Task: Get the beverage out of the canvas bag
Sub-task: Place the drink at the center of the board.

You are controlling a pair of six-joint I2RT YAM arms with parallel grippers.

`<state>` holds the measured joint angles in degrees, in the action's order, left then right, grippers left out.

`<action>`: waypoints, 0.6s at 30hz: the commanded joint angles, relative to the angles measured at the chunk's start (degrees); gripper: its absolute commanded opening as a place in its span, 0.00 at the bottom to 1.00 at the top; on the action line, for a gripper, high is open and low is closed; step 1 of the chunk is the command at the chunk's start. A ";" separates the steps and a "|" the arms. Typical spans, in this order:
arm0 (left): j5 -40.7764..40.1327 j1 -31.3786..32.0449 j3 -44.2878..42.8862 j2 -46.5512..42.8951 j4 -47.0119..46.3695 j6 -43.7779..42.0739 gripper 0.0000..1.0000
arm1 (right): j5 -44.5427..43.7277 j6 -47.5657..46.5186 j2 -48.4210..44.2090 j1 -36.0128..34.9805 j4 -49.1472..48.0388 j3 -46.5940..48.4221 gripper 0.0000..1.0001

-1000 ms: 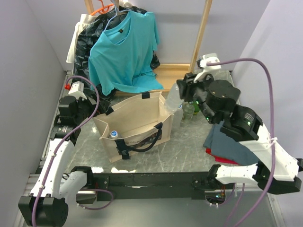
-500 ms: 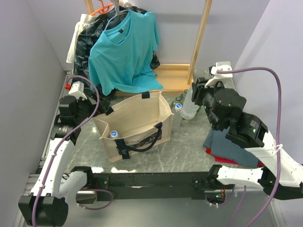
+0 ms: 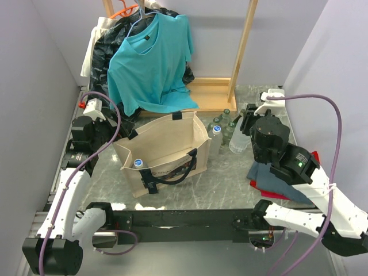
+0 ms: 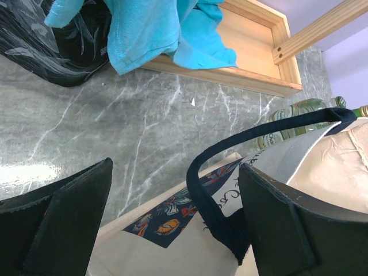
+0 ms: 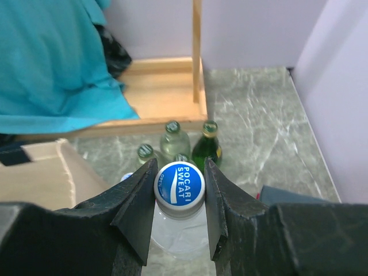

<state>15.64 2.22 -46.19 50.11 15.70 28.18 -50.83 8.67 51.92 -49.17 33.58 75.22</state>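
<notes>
Right end effector (image 5: 178,192), arm reaching forward, is clamped on one clear blue-capped plastic bottle (image 5: 179,185). One beige canvas bag (image 3: 164,144) sits left of it, at least three glass bottles (image 5: 172,138) just beyond. Left end effector (image 4: 175,172): fingers apart.

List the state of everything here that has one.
canvas bag, upright, top open
Pocari Sweat bottle, out of the bag, gripped at the neck
right end effector, shut on the Pocari Sweat bottle
left end effector, open, bag strap between its fingers
second bottle, capped, upright inside the bag
glass bottles, upright, capped
teal T-shirt, hanging on a hanger
</notes>
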 commanded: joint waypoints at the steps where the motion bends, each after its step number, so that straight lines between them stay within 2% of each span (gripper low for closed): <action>1: 1.33 0.07 -1.18 -0.45 -1.64 0.12 0.96 | 3.27 4.16 -1.82 4.59 -8.44 -2.78 0.00; 18: 0.53 0.07 -0.39 -1.15 -0.67 -0.41 0.96 | 9.69 5.84 -0.33 11.46 -21.01 -17.72 0.00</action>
<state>15.64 2.22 -46.19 50.09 15.73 28.14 -40.77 13.58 52.86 -38.79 25.69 58.92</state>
